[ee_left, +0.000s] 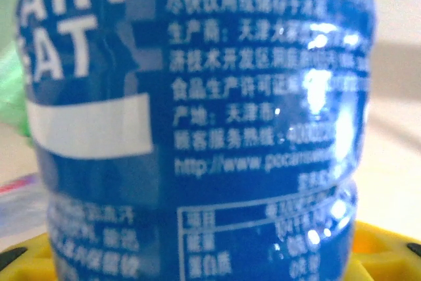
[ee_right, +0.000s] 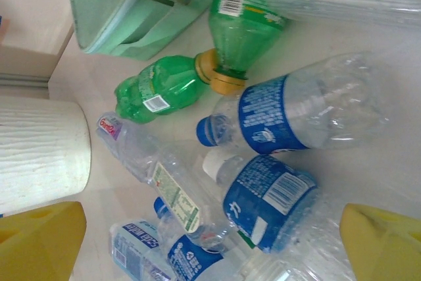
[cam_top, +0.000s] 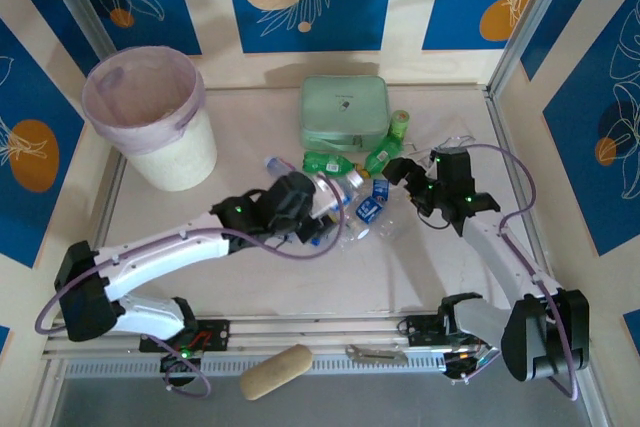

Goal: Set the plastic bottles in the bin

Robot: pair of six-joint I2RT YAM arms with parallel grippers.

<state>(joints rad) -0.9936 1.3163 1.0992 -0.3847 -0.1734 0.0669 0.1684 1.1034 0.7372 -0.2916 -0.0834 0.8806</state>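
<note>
Top view: bin (cam_top: 182, 159) far left, bottles (cam_top: 352, 209) piled mid-table, some hidden under left gripper (cam_top: 305, 209). Left wrist: fingers (ee_left: 388, 248) clamped on a blurry, cropped blue-label bottle (ee_left: 197, 129). Right wrist: right gripper (ee_right: 210, 228) spread wide over the bottles

My left arm (cam_top: 150, 252) swings out from its base, folds at the elbow and reaches to the right, forearm low and nearly level. My left tool (cam_top: 303, 205) points forward and right, jaws drawn against a bottle (ee_left: 197, 123) that sits between the yellow pads (ee_left: 378, 245). My right arm (cam_top: 500, 247) bends at the outer right, then stretches forward and to the left. My right tool (cam_top: 402, 171) tilts downward, jaws spread wide, one yellow finger (ee_right: 39, 241) at each side, gripping nothing.
</note>
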